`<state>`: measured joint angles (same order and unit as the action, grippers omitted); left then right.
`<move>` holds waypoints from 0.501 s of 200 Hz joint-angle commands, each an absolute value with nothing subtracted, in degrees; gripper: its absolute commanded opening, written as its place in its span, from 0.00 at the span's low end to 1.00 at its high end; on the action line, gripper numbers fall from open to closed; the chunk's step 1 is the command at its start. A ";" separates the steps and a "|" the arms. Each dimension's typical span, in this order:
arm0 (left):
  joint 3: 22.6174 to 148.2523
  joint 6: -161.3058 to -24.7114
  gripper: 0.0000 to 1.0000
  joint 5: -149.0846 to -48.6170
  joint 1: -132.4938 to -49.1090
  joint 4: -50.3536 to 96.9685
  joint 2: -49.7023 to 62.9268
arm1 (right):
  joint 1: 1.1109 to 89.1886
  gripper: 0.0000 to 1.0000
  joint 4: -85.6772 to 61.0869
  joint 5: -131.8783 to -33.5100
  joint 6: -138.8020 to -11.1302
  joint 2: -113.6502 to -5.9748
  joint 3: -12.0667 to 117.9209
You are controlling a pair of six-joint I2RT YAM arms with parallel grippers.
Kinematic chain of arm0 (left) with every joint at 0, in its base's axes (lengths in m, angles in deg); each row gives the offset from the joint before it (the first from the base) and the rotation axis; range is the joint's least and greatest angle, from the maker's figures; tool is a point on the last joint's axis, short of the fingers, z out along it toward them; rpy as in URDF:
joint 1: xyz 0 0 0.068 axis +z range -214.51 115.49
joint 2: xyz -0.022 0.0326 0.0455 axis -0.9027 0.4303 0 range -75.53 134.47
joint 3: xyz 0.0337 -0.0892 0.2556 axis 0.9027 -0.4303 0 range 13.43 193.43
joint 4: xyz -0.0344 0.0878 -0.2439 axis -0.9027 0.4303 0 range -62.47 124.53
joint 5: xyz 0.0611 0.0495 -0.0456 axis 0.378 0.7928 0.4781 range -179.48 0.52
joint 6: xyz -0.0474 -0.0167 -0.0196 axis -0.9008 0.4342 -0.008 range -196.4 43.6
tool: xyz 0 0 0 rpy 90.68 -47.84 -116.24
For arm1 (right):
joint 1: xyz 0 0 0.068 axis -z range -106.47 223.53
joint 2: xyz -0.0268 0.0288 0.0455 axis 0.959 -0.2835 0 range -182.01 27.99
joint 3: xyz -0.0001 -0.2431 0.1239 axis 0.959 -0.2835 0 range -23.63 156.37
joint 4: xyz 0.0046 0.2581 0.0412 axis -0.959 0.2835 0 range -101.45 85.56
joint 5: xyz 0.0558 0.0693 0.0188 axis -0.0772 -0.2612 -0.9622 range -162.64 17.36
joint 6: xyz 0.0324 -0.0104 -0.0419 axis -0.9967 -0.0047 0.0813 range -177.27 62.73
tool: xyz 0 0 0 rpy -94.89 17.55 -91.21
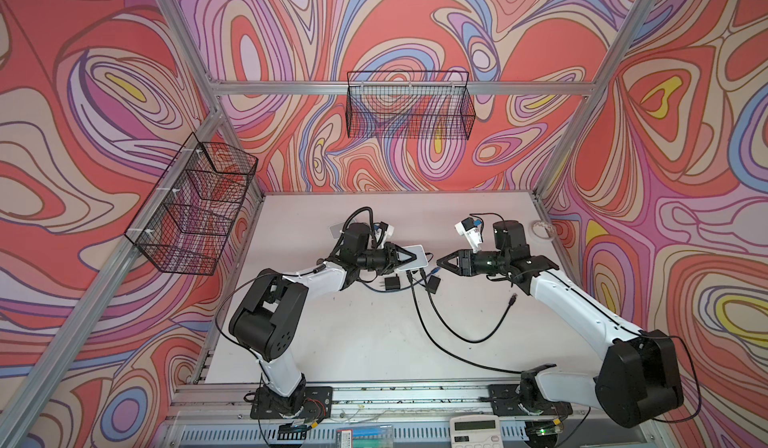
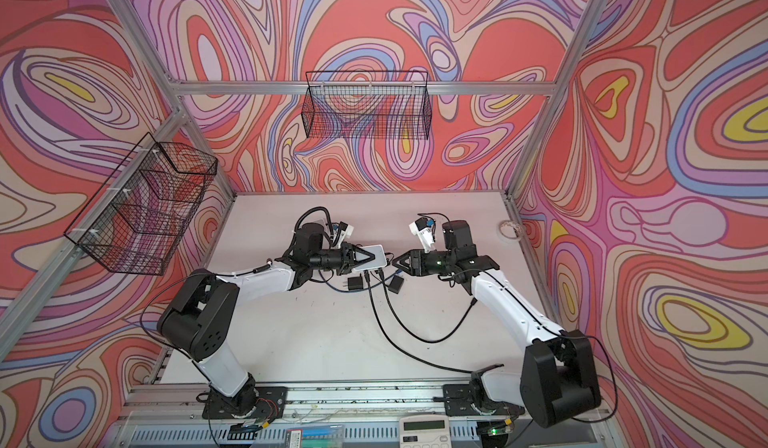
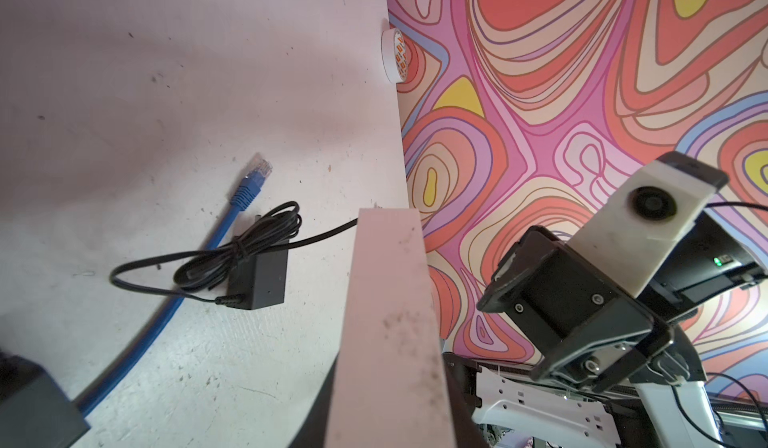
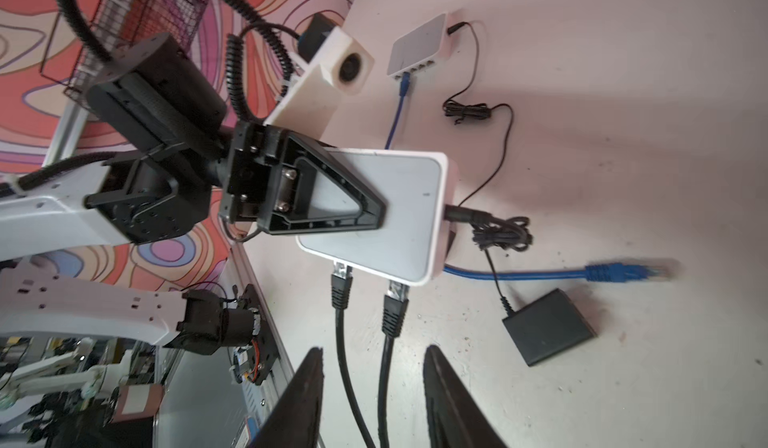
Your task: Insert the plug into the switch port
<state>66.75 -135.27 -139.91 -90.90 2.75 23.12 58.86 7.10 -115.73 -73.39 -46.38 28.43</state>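
Note:
My left gripper [image 1: 415, 255] is shut on the white switch [image 1: 413, 259] and holds it flat above the table in both top views. Two black plugs [image 4: 341, 277] [image 4: 395, 300] sit in ports on the switch's near edge, and their cables run down between my right fingers. The right gripper [image 4: 374, 356] stands open just short of those plugs, touching neither cable. In the top views it [image 1: 439, 261] faces the switch from the right with a small gap. A blue plug [image 4: 623, 271] lies loose on the table beside the switch.
A black power adapter [image 4: 548, 325] and a second one [image 1: 391, 282] lie under the switch. Another white switch [image 4: 417, 47] sits farther back. A free black cable end [image 1: 514, 297] and a tape roll [image 1: 543, 230] lie to the right. Wire baskets [image 1: 409, 105] hang on the walls.

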 commanded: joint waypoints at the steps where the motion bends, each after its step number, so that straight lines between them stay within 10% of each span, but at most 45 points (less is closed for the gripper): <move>1: 66.28 -133.13 0.00 -138.92 -90.39 5.05 19.66 | 58.94 0.41 12.71 -103.85 -74.17 -48.16 29.56; 100: 60.32 -132.98 0.00 -136.41 -90.32 5.49 15.04 | 47.76 0.45 15.23 -80.65 -88.82 -61.39 31.08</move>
<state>61.64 -133.59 -136.72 -90.38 6.16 17.00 49.35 14.97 -89.94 -81.76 -58.86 29.93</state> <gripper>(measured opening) 0.253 0.441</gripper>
